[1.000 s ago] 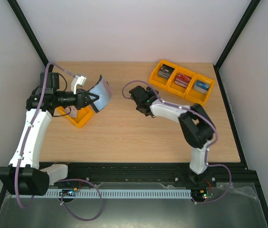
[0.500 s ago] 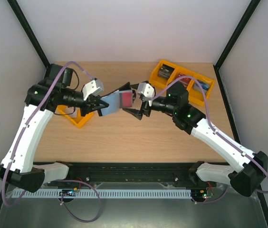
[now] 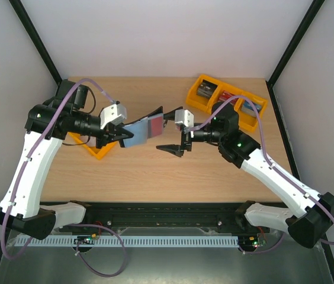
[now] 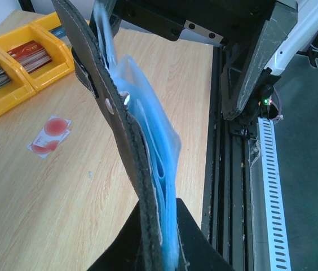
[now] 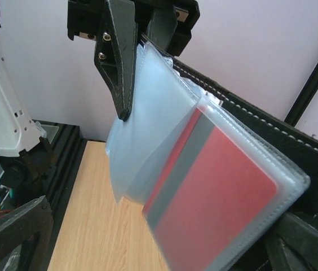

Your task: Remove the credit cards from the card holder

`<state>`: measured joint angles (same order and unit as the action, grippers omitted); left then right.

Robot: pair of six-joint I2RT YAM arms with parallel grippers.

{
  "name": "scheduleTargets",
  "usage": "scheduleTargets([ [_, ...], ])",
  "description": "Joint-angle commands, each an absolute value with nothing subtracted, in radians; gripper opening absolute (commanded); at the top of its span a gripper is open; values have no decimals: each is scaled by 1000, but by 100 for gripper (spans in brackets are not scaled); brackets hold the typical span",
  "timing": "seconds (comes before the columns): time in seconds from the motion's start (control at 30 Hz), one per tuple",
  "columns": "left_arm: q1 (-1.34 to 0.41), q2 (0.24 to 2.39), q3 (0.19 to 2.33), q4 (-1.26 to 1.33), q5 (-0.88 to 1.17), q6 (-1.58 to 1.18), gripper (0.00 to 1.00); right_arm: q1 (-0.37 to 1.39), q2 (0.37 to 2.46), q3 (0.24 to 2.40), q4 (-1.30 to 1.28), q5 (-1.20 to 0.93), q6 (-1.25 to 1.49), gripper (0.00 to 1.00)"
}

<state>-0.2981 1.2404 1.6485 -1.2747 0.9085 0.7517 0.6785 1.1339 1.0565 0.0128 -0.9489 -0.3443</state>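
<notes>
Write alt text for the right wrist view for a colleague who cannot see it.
An open black card holder hangs close to the camera, its clear pockets fanned out, a red card with a grey stripe in the front pocket. The left fingers clamp it at the top; the wooden table lies below.

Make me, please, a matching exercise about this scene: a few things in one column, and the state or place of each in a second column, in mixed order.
Things
1. left hand
2. right hand
3. pale card with red blotches
4. yellow tray

States or places
A. open, gripping nothing
B. holds stacks of cards, at the far right of the table
C. shut on the card holder, held above the table
D. lies flat on the table

Right pairs: 1-C, 2-A, 3-D, 4-B
</notes>
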Motion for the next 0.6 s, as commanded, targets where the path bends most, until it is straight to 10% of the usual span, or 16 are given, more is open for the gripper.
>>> scheduleTargets([
  [0.0,-303,1232,1668,-1293,942,777,2,668,1149,1102,-26,-988,-376,97],
  [0.57,-326,1243,1652,-1292,866,781,2,515,1269,1139,86,-1208,-164,99],
])
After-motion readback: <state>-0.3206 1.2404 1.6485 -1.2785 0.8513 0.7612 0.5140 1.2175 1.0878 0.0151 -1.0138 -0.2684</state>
